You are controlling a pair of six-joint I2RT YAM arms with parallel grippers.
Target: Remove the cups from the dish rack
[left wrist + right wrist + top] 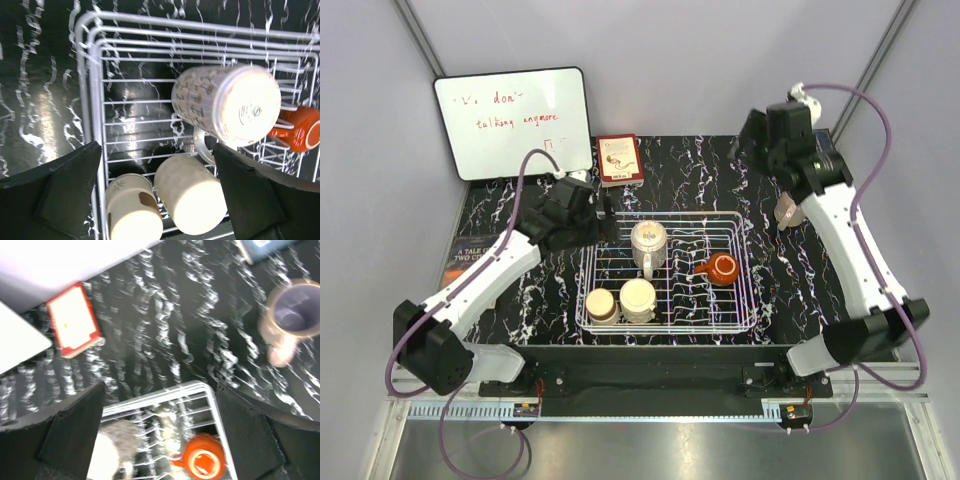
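We see smooth white coated wire in the dish rack (93,100) and a glossy, marble-veined black tabletop (690,175). The cups (190,200) look like glazed ceramic, the reddish-brown cup (722,267) shiniest.

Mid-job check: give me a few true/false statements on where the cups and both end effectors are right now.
1. Four cups sit inside the dish rack. True.
2. The right end effector is clamped on the pinkish cup. False: it is open and holds nothing, and that cup is apart from it.
3. The pinkish cup stands on the table, outside the rack. True.
4. The left end effector is shut. False: it is open above the rack.
5. The reddish-brown cup is outside the rack. False: it is inside, on the right.
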